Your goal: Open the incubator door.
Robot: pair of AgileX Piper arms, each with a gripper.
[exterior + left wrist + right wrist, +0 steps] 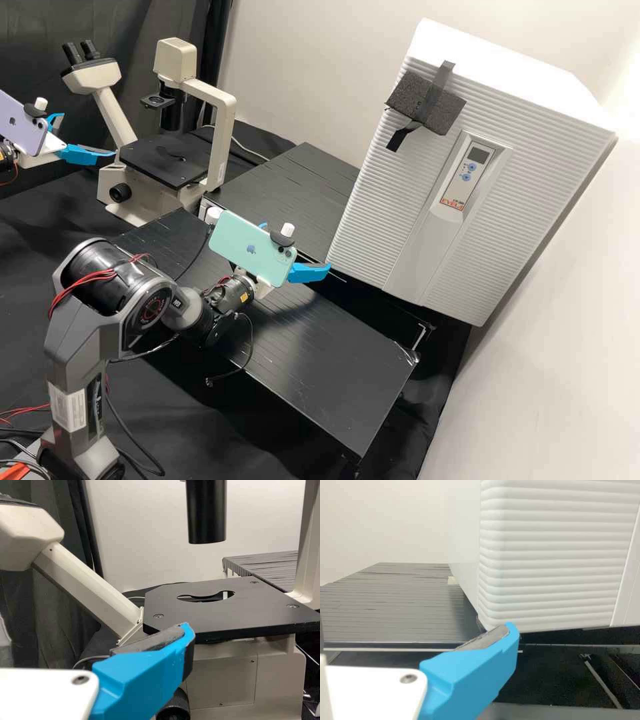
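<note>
Well, got a white incubator (500, 63) at upper right in the high view, with a shut, ribbed door (383, 200). Can see black slatted tables (300, 177) through the middle, black cloth (260, 427) along the bottom, a dark curtain (133, 23) at upper left, a pale wall (567, 367) at lower right. Find the left gripper (89, 135) open by a microscope (160, 157), the right gripper (299, 247) open mid-frame, near the incubator's lower left corner.
</note>
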